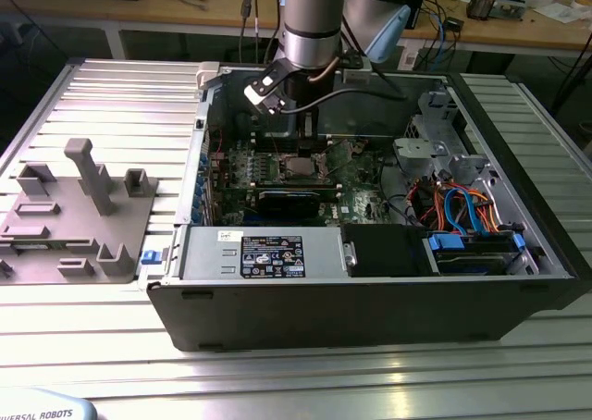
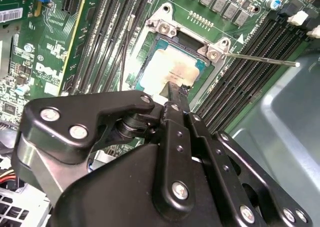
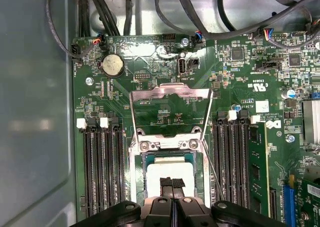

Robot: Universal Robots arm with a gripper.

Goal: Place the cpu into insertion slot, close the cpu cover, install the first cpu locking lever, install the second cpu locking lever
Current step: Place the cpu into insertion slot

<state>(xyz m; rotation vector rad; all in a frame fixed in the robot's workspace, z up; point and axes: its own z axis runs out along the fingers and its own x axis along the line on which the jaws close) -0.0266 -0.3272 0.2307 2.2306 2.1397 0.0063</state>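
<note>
Exterior view gives you the open computer case [image 1: 370, 300] lying on the bench [image 1: 120, 96], with the green circuit board [image 1: 363, 201] inside it and the arm reaching down into it. In both wrist views the cpu [image 3: 170, 168] sits flat in the insertion slot [image 3: 136, 177], silver top up. The cpu cover [image 3: 170, 92] stands swung open, clear of the slot. Your end effector [image 3: 171, 182] is narrow, fingers pressed together with nothing between them, tips right at the cpu's top; you cannot tell whether they touch. A thin locking lever [image 2: 260, 59] juts free beside the slot.
</note>
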